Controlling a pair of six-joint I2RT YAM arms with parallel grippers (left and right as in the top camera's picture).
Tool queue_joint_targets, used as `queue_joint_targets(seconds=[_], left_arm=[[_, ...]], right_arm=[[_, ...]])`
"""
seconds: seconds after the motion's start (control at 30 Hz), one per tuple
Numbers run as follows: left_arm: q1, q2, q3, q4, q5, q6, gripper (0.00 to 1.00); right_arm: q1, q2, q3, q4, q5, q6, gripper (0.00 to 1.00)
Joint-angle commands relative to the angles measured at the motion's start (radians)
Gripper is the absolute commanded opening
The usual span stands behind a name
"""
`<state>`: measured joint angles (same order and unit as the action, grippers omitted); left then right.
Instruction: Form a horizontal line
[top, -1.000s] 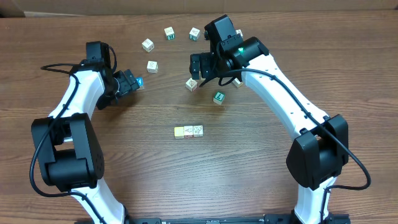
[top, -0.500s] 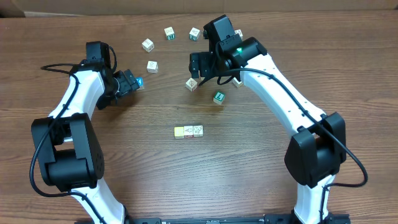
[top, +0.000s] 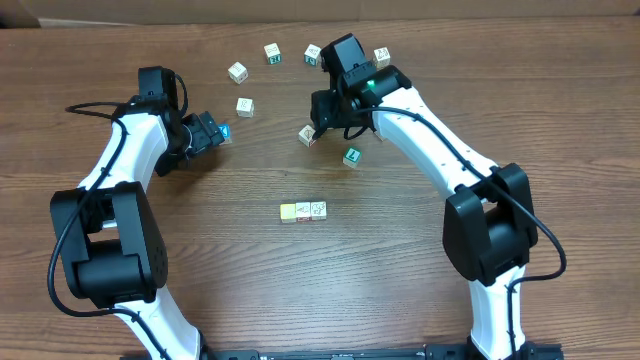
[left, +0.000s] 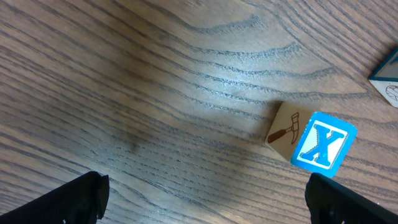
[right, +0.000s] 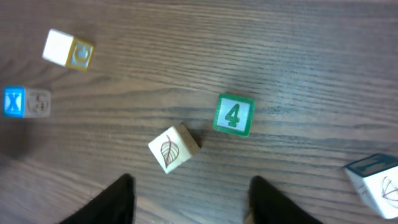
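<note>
Hovering over leaf cube (right: 173, 148), right gripper (right: 191, 182) parted and empty, left gripper (left: 202, 190) splayed wide

The table (left: 155, 93) is dark wood-grain, finely ridged, with a soft sheen. The row of cubes (top: 303, 211) and the leaf cube (right: 173, 148) are pale matt wood, whereas the X cube (left: 324, 144) has a smooth blue printed face. The arm shells (top: 122, 150) are smooth white plastic.
</note>
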<state>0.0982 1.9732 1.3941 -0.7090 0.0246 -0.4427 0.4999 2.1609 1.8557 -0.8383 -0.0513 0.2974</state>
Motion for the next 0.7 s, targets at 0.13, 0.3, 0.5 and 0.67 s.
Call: queue_joint_targets(seconds=[0.13, 0.3, 0.5, 0.67], left_arm=[[-0.007, 0.011, 0.016, 0.003, -0.006, 0.001, 1.00], [-0.007, 0.011, 0.016, 0.003, -0.006, 0.001, 0.99], [-0.007, 0.011, 0.016, 0.003, -0.006, 0.001, 0.99], [-0.007, 0.011, 0.016, 0.003, -0.006, 0.001, 1.00]], right_arm=[[0.024, 0.058, -0.005, 0.038, 0.005, -0.020, 0.46], [0.041, 0.084, -0.005, 0.060, 0.005, -0.048, 0.45], [0.065, 0.091, -0.005, 0.085, 0.005, -0.082, 0.45], [0.075, 0.091, -0.005, 0.090, 0.005, -0.143, 0.44]])
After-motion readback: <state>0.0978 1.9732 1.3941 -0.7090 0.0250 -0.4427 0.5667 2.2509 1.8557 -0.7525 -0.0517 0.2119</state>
